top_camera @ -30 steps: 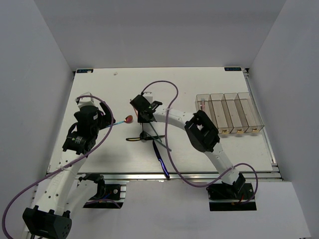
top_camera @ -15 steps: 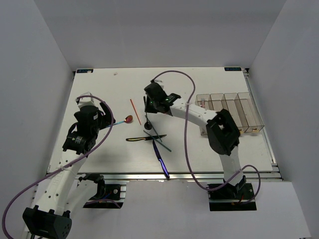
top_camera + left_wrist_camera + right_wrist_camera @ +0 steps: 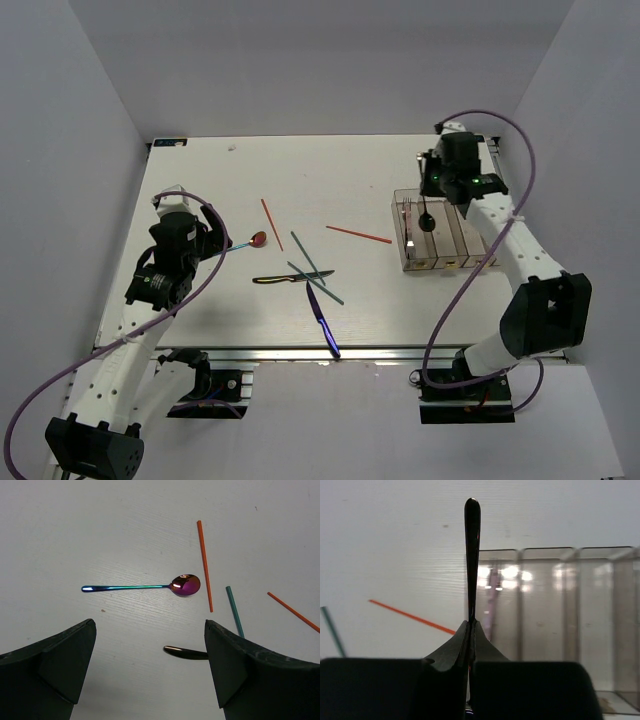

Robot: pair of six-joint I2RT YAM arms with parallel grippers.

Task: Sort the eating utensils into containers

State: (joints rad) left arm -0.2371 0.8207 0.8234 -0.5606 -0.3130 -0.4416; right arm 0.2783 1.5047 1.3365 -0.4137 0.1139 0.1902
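Four containers [image 3: 445, 245] sit by right edge of table [image 3: 200, 170].

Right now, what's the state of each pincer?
Left pincer: open, holding nothing.
Right pincer: shut on the slim black spoon, above the row of clear brownish plastic bins.

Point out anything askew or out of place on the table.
Nothing is spilled or broken. The teal chopsticks lie crossed in a tangle with the dark knife, and the blue knife lies slanted with its handle end at the table's near edge.
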